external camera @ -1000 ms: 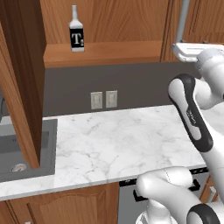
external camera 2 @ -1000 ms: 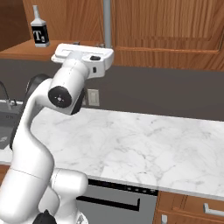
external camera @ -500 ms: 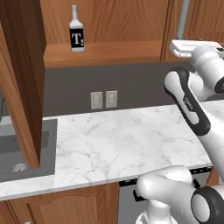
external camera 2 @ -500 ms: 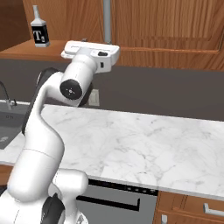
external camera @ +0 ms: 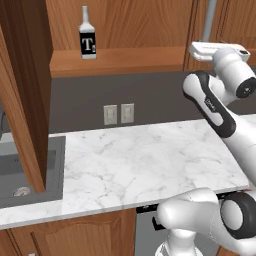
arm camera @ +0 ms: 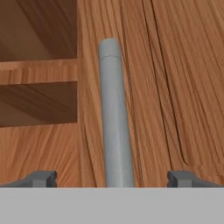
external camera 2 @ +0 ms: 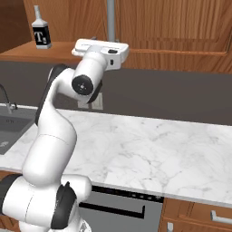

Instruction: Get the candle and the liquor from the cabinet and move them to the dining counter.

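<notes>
Hand view: gripper [arm camera: 112, 178] close up against the cabinet [arm camera: 175, 65], jaws spread wide, one fingertip [arm camera: 43, 178] on each side of the grey bar handle [arm camera: 114, 131], neither touching it. Handle running upright between the jaws, rounded end near the top of the view. Closed door panel to the right of the handle; open cabinet interior with a bare shelf edge at upper left.

Left base view: liquor [external camera: 87, 35] standing upright on the open cabinet's bottom shelf [external camera: 120, 60], well left of the hand. Open door [external camera: 22, 90] seen edge-on at far left, hanging over the sink [external camera: 25, 170]. Arm [external camera: 215, 105] bent up from lower right, white hand raised to the handle [external camera: 209, 20] at the cabinet's closed part. Marble worktop [external camera: 145, 165] below, twin wall outlets [external camera: 119, 114] on the dark backsplash.

Right base view: bottle [external camera 2: 41, 29] at upper left on the shelf, hand [external camera 2: 100, 50] right of it, level with the shelf, pressed toward the handle [external camera 2: 110, 20]. Dishwasher front [external camera 2: 122, 208] under the worktop. Candle not made out anywhere.
</notes>
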